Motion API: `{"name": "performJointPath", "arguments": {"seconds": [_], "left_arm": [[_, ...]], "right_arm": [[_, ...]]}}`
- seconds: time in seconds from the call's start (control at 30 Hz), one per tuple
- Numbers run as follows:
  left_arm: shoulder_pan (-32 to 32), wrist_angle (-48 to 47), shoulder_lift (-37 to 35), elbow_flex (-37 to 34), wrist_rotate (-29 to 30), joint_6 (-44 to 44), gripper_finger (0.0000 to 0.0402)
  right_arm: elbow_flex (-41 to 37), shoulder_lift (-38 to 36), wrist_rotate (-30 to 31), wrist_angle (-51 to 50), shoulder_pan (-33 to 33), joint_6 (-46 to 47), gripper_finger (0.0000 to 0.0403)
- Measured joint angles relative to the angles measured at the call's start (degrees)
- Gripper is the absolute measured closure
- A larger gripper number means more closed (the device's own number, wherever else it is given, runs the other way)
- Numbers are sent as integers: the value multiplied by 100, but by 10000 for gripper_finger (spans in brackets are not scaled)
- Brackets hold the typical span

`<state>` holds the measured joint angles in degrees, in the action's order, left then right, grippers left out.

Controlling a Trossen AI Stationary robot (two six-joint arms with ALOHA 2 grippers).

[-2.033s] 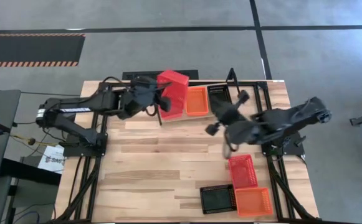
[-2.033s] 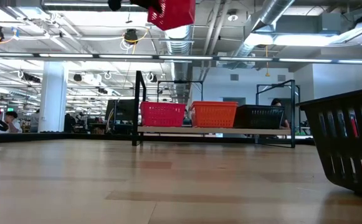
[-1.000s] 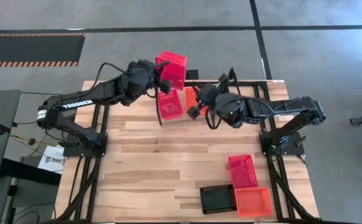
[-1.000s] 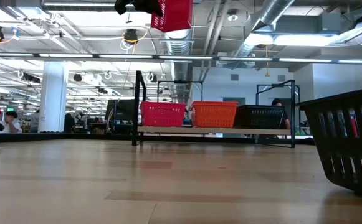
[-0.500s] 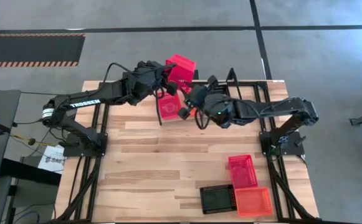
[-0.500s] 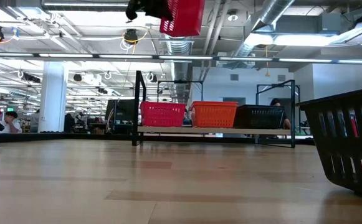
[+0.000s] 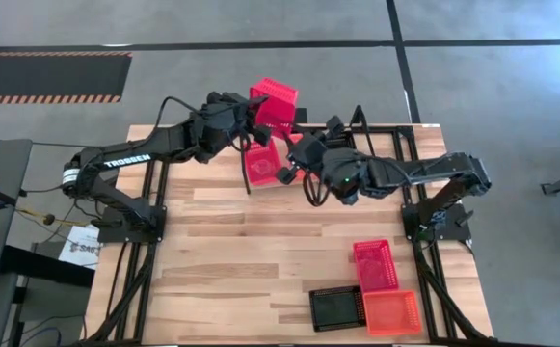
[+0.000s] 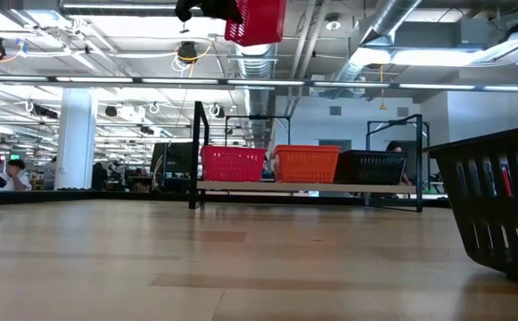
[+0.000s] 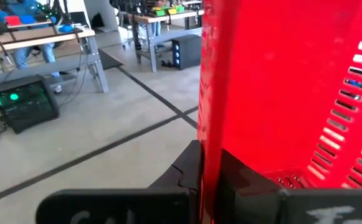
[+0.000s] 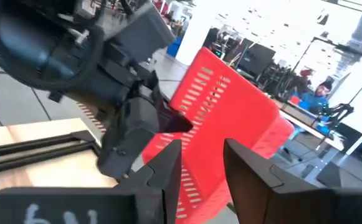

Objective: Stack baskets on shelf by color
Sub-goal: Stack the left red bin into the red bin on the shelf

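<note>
My left gripper (image 7: 253,120) is shut on a red basket (image 7: 273,104), held high over the shelf's left end and seen at the low view's top (image 8: 257,18). The shelf (image 8: 308,187) stands at the table's far edge. On it, side by side, sit a red basket (image 8: 233,164), an orange basket (image 8: 308,164) and a black basket (image 8: 371,167). My right gripper (image 7: 294,154) is open and level. It points at the held basket (image 10: 230,112) from the table's right, its fingers just in front of it. My left gripper pinches one wall of the red basket (image 9: 209,149), with one finger (image 9: 184,177) on the outside and the other (image 9: 249,183) on the mesh inside. The fingers come in about level from the table's left. The basket is lifted clear and tipped on its side. My right gripper: I cannot tell whether its fingers touch the basket.
A red basket (image 7: 376,265), a black basket (image 7: 335,308) and an orange basket (image 7: 392,313) lie at the table's near right. The black one fills the low view's right edge (image 8: 499,205). The right arm hides much of the shelf from above.
My right gripper has moved a little toward the table's left, closer to the held red basket, and has rolled slightly. The held basket has swung a little toward the right and stays high above the shelf.
</note>
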<state>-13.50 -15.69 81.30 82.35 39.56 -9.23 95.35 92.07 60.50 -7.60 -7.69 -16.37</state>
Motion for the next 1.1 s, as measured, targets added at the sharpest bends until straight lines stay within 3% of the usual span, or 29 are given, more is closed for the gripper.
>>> {"name": "performJointPath", "arguments": {"seconds": [0.33,0.57,0.8,0.9,1.03,1.1], "left_arm": [[0,-19,-33,0,14,65,401],[79,-25,-33,0,-442,-33,401],[330,-124,-56,0,-155,22,401],[337,-197,-74,0,-141,0,401],[343,-311,-122,-2,-145,145,401],[348,-482,-161,-2,-80,295,399]], "right_arm": [[-4,7,152,-857,154,811,266],[-4,7,153,-859,320,839,265],[-4,2,140,-791,507,636,276],[-4,2,124,-757,517,605,301],[-3,2,117,-747,471,631,382],[-2,2,114,-822,421,686,387]]}}
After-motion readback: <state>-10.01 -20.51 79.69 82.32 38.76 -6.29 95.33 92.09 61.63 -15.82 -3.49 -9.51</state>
